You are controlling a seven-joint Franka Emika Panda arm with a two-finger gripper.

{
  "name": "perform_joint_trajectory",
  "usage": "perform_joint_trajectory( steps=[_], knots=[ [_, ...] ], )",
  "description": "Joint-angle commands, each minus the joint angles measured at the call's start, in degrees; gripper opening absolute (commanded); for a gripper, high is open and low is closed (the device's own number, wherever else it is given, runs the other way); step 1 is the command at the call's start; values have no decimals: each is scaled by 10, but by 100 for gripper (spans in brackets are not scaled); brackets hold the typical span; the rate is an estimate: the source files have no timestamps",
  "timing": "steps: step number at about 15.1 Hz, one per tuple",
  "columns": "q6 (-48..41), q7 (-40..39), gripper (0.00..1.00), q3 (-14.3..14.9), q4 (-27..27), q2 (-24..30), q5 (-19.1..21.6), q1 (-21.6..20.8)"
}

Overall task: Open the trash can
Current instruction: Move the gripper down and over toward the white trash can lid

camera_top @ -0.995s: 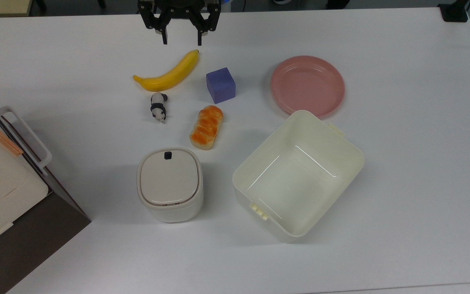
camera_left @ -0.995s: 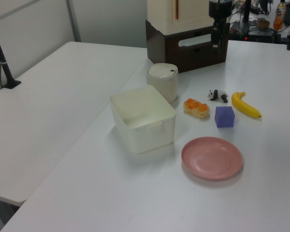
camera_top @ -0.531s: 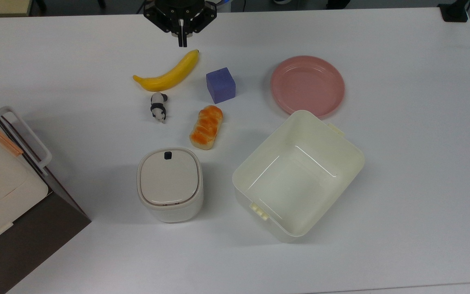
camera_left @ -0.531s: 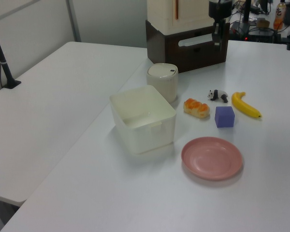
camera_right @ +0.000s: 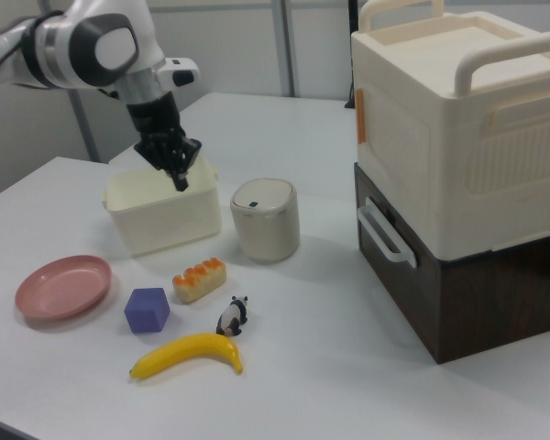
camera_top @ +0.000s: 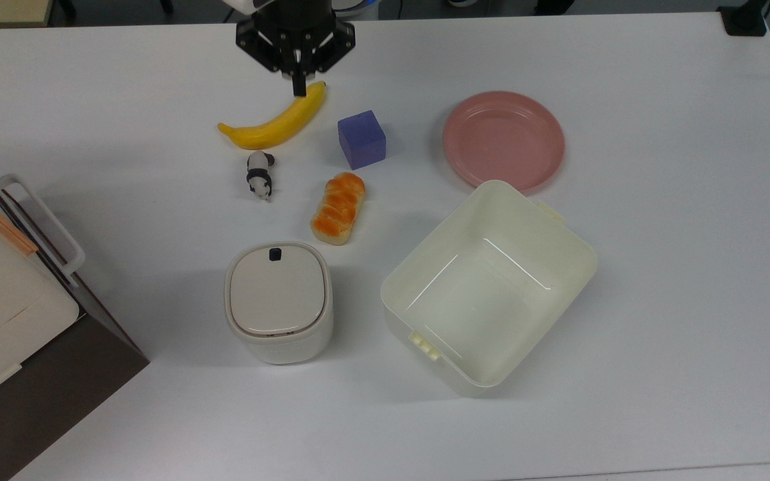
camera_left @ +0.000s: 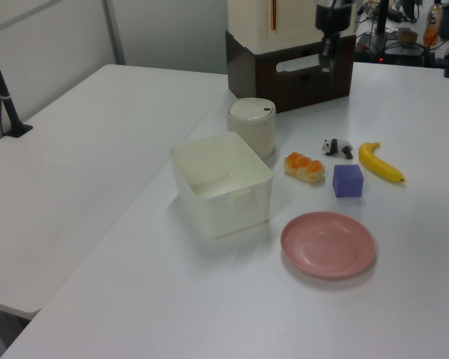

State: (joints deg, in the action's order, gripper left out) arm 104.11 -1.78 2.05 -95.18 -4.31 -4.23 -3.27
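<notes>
Our gripper (camera_top: 299, 85) hangs above the far part of the surface (camera_top: 659, 234), over the banana's (camera_top: 275, 121) tip in the top view, fingers pinched together and holding nothing. We judge that closed tip suits poking. The trash can (camera_top: 278, 302) stands well apart, nearer in the top view, lid down, its dark button (camera_top: 275, 253) on the rim facing the gripper.

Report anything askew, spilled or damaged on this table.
Nothing stands out. The small cream-white trash can stands upright with its beige lid shut, the large lidless cream tub sits upright, and the black two-finger gripper hangs shut above the yellow banana.
</notes>
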Motion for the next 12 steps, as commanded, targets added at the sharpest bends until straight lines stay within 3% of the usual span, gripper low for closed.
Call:
perform_joint_trajectory(
  steps=[1,7,9,12],
  knots=[
    [83,-15,0,6,18,-45,2,0],
    [260,-12,0,7,19,-124,-2,4],
    [291,-14,0,7,23,-138,-3,17],
    [298,-11,0,7,72,-184,-3,26]
  ],
)
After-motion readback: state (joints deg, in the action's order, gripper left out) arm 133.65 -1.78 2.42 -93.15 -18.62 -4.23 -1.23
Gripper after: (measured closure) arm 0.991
